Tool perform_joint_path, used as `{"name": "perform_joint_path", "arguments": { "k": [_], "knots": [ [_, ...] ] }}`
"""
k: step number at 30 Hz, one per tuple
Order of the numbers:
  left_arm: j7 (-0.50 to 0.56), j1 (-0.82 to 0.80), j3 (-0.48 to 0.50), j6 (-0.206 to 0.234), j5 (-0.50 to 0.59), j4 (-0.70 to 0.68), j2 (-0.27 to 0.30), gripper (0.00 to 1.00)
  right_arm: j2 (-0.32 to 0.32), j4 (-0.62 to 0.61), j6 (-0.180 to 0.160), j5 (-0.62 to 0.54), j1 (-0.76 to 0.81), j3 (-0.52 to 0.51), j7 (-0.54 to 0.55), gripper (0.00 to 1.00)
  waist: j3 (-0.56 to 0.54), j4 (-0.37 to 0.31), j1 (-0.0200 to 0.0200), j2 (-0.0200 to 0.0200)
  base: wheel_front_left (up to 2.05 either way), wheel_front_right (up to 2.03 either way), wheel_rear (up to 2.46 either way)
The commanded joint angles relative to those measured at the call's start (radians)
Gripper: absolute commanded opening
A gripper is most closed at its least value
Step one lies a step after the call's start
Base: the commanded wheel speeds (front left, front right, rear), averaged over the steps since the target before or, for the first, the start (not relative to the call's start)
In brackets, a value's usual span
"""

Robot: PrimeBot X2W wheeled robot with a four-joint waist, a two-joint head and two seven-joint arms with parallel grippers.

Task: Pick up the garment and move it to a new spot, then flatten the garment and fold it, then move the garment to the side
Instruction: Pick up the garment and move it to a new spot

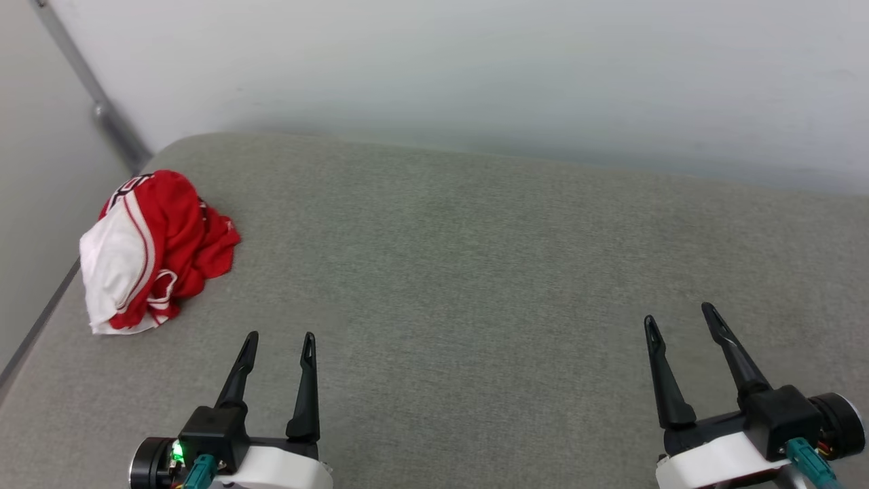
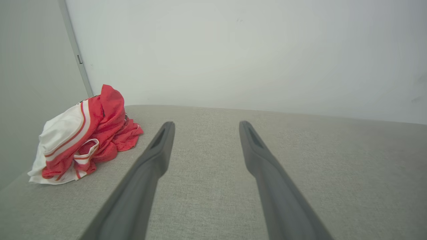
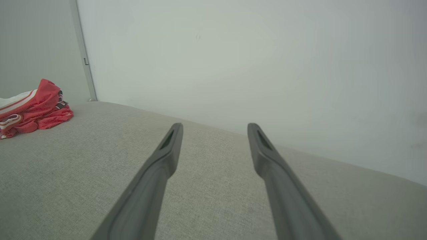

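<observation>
Closest in, both grippers hang low over the grey padded surface [image 1: 441, 272]. The left gripper [image 1: 281, 336] has its two dark fingers spread with nothing between them, and the right gripper [image 1: 679, 312] is likewise parted and empty.

Ahead of the left gripper and off to its left lies the garment [image 1: 156, 251], a crumpled red and white heap near the surface's left edge, apart from the fingertips. From the right gripper it lies far to the left, well apart across bare cushion. The heap is bunched up with no clear long axis, and a white sleeve faces outward.

The left arm looks the nearer one, so the pick-up likely turns on reaching forward and leftward. Beyond it all stands the pale wall [image 1: 475, 68].
</observation>
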Motion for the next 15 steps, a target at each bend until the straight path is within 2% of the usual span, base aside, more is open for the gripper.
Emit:
{"name": "perform_joint_path", "arguments": {
  "k": [1, 15],
  "knots": [
    [-0.003, -0.005, 0.006, -0.001, 0.005, -0.003, -0.001, 1.00, 0.001, 0.003, 0.000, 0.004, 0.007, 0.006, -0.002, 1.00, 0.001, 0.053, 0.0000, 0.0000, 0.00, 0.00, 0.00],
    [-0.003, 0.008, 0.019, -0.008, 0.023, -0.014, -0.001, 1.00, 0.001, 0.015, 0.000, 0.029, -0.004, 0.047, -0.002, 1.00, -0.007, 0.266, 0.0000, 0.0000, 0.00, 0.00, 0.00]
  ]
}}
